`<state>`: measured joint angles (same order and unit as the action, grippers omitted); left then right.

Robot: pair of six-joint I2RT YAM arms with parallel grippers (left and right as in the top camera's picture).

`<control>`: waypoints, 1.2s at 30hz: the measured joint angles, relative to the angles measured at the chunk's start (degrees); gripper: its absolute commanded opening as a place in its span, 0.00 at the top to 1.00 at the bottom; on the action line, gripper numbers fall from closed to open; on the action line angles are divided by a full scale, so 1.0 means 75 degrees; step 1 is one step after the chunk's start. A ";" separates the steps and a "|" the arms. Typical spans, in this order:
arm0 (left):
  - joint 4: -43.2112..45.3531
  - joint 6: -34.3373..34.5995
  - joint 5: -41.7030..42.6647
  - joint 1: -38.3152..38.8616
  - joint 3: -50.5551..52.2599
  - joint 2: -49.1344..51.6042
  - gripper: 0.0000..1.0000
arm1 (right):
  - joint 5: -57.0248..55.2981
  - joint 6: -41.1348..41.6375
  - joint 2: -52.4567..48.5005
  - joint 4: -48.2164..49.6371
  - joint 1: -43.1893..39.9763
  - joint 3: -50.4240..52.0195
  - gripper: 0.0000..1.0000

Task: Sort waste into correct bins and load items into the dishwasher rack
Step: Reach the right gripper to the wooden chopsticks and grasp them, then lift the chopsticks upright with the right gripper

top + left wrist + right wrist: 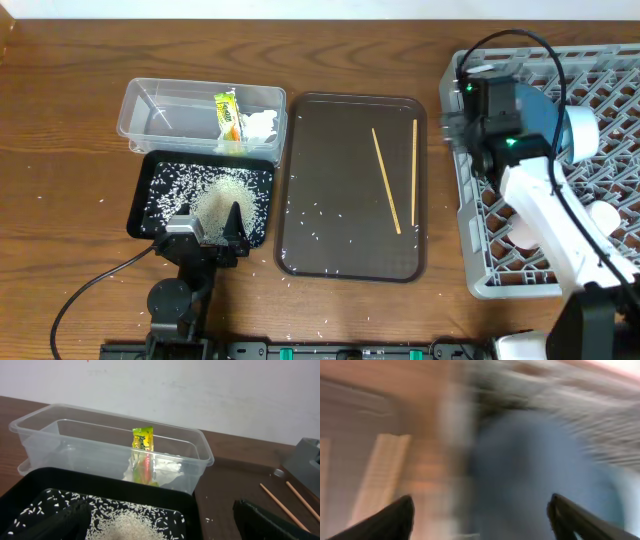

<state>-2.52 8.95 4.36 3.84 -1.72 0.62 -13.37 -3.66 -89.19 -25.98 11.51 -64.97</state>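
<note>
The clear tub (150, 95) holds the yellow-green wrapper (229, 115) and the white tissue (262, 125). They also show in the left wrist view: tub (60, 435), wrapper (143, 455), tissue (167, 466). The black tray (140, 210) holds a pile of rice (222, 195). My left gripper (208, 225) is open and empty over its near edge (160, 525). Two chopsticks (386, 180) lie on the brown serving tray. The grey rack (610, 80) holds the dark-blue bowl (545, 115), light-blue bowl (582, 130) and white cup (605, 215). My right gripper (462, 120) is open at the rack's left side; its view is blurred, with the blue bowl (530, 470) ahead.
The brown serving tray (340, 200) lies between the black tray and the rack, with scattered rice grains on it. More grains lie on the wooden table around both trays. The left arm's cable runs along the front left.
</note>
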 measured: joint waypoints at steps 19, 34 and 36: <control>-0.0003 -0.0003 0.0000 0.0000 0.0000 0.0000 0.06 | 0.1186 0.3246 -0.2127 -0.1037 0.2451 -0.0015 0.63; 0.0000 0.0000 0.0000 0.0000 0.0000 0.0000 0.06 | 0.1920 0.3494 -0.2098 -0.1107 0.2025 -0.0029 0.99; 0.0000 0.0000 0.0000 0.0000 0.0000 0.0000 0.06 | 0.1999 0.3413 -0.1539 -0.1090 0.1705 -0.0026 0.99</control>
<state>-2.52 8.95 4.36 3.84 -1.72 0.62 1.63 21.93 -100.73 -34.15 24.29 -65.17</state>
